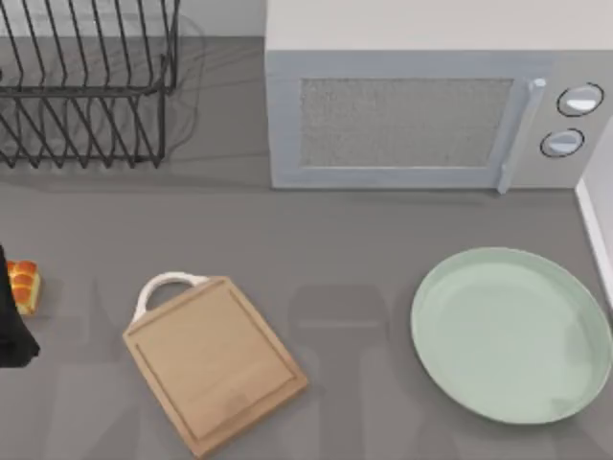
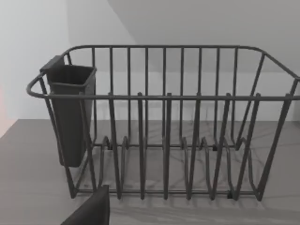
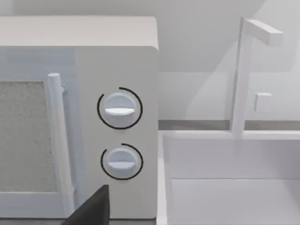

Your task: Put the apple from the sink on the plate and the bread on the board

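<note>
Glossy orange-topped bread [image 1: 23, 286] sits at the table's left edge beside my left tool [image 1: 11, 326], whose state I cannot tell.

Seen from above and in front, the top view looks down at a slant on the grey worktop [image 1: 364, 249], taking in the wire dish rack [image 1: 86, 86] at far left, the microwave [image 1: 421, 115] at the back, the board [image 1: 215, 364] and the plate [image 1: 512, 335]. The left wrist camera sits low and looks level at the same dish rack [image 2: 164, 126] from close by. The right wrist camera, also low and close, faces the microwave's [image 3: 117, 117] dials, with the white sink [image 3: 234, 187] and tap [image 3: 243, 70] beside it.
</note>
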Tool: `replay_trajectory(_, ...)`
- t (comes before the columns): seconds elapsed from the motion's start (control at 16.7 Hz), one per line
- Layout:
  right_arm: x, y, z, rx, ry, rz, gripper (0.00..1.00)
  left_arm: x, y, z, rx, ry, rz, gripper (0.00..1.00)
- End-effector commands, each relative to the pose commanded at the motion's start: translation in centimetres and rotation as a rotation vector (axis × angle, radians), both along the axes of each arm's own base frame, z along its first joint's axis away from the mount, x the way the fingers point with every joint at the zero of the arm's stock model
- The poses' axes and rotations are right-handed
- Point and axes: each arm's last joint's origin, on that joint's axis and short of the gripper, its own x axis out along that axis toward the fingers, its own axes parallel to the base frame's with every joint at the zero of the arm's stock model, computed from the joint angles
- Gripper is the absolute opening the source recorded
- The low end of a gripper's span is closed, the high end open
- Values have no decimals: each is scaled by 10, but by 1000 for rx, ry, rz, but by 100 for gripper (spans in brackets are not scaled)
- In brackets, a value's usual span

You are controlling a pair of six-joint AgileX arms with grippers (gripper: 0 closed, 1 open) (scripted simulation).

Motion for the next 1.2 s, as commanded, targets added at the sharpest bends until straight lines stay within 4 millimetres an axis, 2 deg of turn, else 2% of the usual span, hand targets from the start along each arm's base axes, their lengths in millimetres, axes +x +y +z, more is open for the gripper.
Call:
replay_trajectory(0.72, 0, 0, 2, -2, 7, -2, 100, 0, 0, 0, 0, 0, 0, 100)
replay_trajectory(0.84, 1, -1, 11, -13, 43, -13, 100, 0, 0, 0, 0, 0, 0, 100)
replay_trajectory(1.02, 6, -5, 36, -40, 157, -41, 100, 0, 0, 0, 0, 0, 0, 100)
replay_trajectory(1.2, 26, -11, 66, -70, 341, -73, 100, 0, 0, 0, 0, 0, 0, 100)
